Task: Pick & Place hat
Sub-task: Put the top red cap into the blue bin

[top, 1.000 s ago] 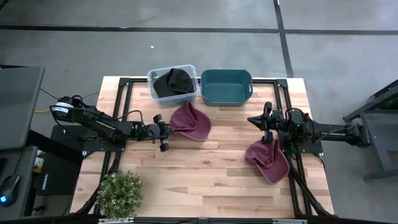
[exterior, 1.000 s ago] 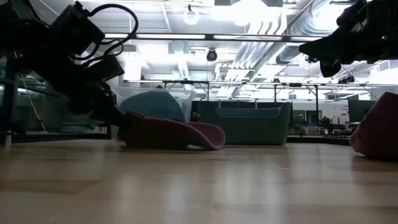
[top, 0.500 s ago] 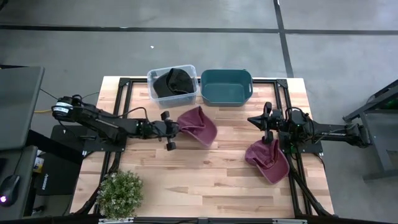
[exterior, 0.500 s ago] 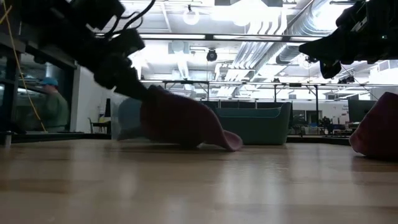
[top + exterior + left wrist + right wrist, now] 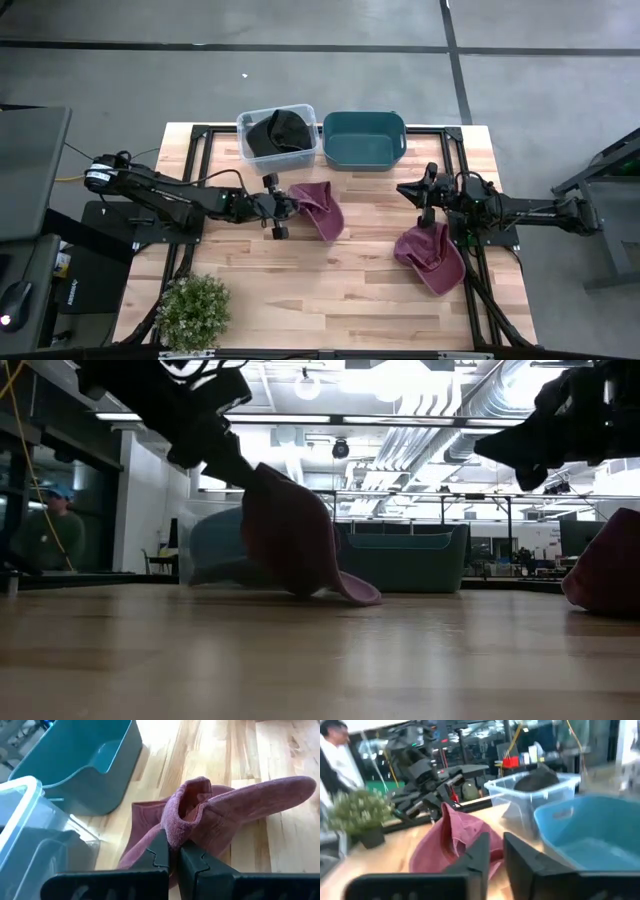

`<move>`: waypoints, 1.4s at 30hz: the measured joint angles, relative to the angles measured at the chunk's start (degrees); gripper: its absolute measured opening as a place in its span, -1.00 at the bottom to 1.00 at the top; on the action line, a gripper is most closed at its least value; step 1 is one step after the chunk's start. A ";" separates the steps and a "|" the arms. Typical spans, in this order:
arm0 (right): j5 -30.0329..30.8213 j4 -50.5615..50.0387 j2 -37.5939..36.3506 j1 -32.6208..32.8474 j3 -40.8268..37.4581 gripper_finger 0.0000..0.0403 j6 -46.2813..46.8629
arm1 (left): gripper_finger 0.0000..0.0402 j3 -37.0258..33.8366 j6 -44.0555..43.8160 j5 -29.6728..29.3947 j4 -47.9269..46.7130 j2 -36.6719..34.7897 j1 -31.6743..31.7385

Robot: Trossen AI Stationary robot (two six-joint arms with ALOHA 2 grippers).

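A maroon hat (image 5: 318, 208) stands half raised at the table's middle, and my left gripper (image 5: 288, 204) is shut on its left edge. In the low view this hat (image 5: 290, 535) stands steeply under the gripper. A second maroon hat (image 5: 430, 258) lies on the table at the right, crown down, and nothing touches it. My right gripper (image 5: 402, 188) hovers above the table, just beyond that hat. Its fingers (image 5: 480, 852) stand slightly apart with nothing between them. My left gripper pinches a bunched fold of the hat's edge (image 5: 175, 827) between its two fingers. The fingers come from the table's left, slanting down. The hat hangs tilted below them, and its lower rim (image 5: 355, 594) rests on the table.
A clear bin (image 5: 278, 135) with a black hat inside and a teal bin (image 5: 365, 140) stand side by side at the far edge. A potted plant (image 5: 195, 310) sits at the near left corner. A person (image 5: 45, 530) stands beyond the table.
My left gripper has risen and moved toward the table's right, staying shut on the hat. The hat's held edge has come up, so the hat has tipped from lying flat to standing steeply, and it has slid right with its lower rim on the table.
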 joint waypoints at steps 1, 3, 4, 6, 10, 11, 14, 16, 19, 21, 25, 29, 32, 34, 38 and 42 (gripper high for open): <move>0.41 0.43 0.77 -0.01 0.00 -0.66 3.05 | -1.00 0.24 0.67 -0.60 0.04 0.00 -0.40; 0.42 1.25 2.38 -0.11 0.00 -0.51 8.21 | -1.00 0.76 1.66 -1.54 0.17 0.00 -1.16; 0.14 1.73 3.17 -0.11 0.02 -0.43 10.60 | -1.00 1.05 2.40 -2.20 0.15 0.00 -1.54; -0.30 2.80 4.98 -0.11 0.00 -0.28 15.31 | -1.00 1.86 4.59 -3.19 0.14 0.00 -1.94; -2.45 6.32 8.49 -0.11 0.04 -0.04 19.56 | -1.00 4.21 7.95 -3.45 0.20 0.00 -1.82; -3.36 6.60 9.34 -0.11 0.37 0.01 20.20 | -1.00 4.79 8.83 -3.04 0.16 0.00 -1.76; -4.63 6.68 12.24 -0.11 2.58 0.09 21.89 | -1.00 6.91 12.24 -2.56 0.21 0.00 -1.78; -5.20 6.66 14.49 -0.11 4.39 0.11 21.92 | -1.00 8.37 14.15 -2.52 0.21 0.00 -1.78; -5.20 6.64 18.28 -0.11 7.30 0.10 21.92 | -1.00 10.55 16.07 -2.43 0.22 0.00 -1.78; -5.20 6.36 20.99 -0.11 9.12 0.08 22.12 | -1.00 11.68 17.31 -2.44 0.28 0.00 -1.78; -6.20 6.06 26.75 -0.11 11.98 0.04 20.87 | -1.00 13.23 19.48 -2.71 0.22 0.00 -1.78; -7.59 6.00 31.75 0.13 14.43 0.04 15.12 | -1.00 14.65 21.65 -3.35 0.20 0.00 -1.78; -7.76 5.17 35.56 -0.22 16.28 0.04 16.82 | -1.00 15.95 23.17 -4.48 0.20 0.00 -1.78; -7.15 4.95 38.12 -0.70 17.21 0.05 20.38 | -1.00 16.67 23.90 -4.56 0.21 0.00 -1.78; -3.39 7.10 42.68 -0.94 17.97 0.11 27.71 | -1.00 17.89 24.11 -4.62 0.07 0.00 -1.78; -5.01 14.40 45.90 -0.94 17.97 0.16 32.79 | -1.00 18.07 24.39 -4.75 -0.29 0.00 -1.78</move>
